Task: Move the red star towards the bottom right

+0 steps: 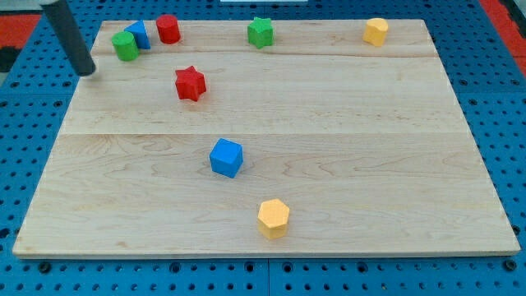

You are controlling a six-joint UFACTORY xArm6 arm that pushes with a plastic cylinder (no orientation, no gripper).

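Observation:
The red star point(190, 83) lies on the wooden board point(345, 164) in the upper left part. My tip point(86, 71) rests near the board's left edge, well to the view's left of the red star and slightly higher, apart from it. The rod rises from the tip toward the view's top left. The tip is just below and left of the green cylinder point(126, 45).
A blue block point(139, 34) and a red cylinder point(168, 29) stand by the green cylinder at the top left. A green star point(260, 32) is at top centre, a yellow block point(376, 31) at top right. A blue cube point(226, 158) and a yellow hexagon point(273, 218) lie lower centre.

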